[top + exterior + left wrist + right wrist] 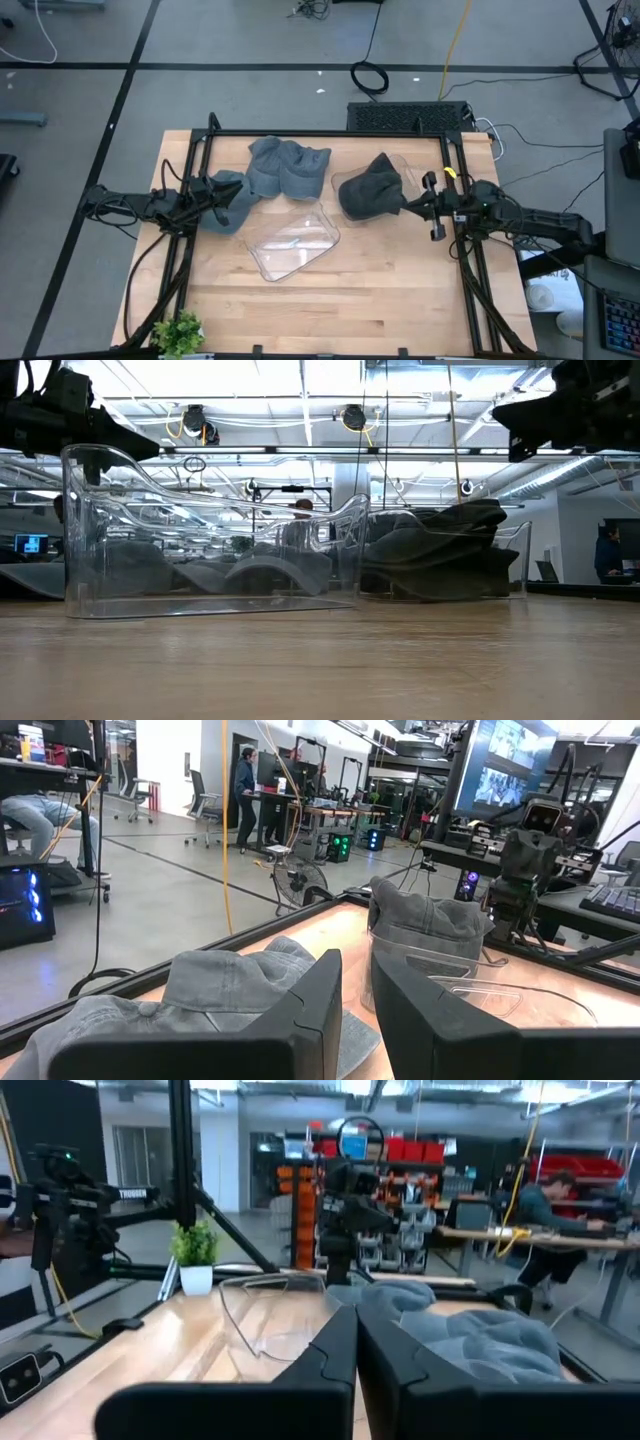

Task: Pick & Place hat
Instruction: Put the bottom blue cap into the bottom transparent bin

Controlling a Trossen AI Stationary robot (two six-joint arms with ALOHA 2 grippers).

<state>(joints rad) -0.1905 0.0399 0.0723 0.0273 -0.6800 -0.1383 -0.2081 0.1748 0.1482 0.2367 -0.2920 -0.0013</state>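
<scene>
A grey hat (232,203) lies on the table at the left, and my left gripper (212,190) hovers high above it with a narrow gap between its fingers; the hat also shows in the left wrist view (200,990). More grey hats (288,168) lie in a heap at the far middle. A dark grey hat (368,190) sits in a clear bin (345,182) at the right. My right gripper (405,205) is shut and empty, raised just right of that bin. An empty clear bin (293,243) stands in the middle.
A black frame (320,133) runs along the table's far edge and down both sides. A small potted plant (180,335) stands at the near left corner. Bare wood lies along the near half of the table. People sit and stand in the room beyond.
</scene>
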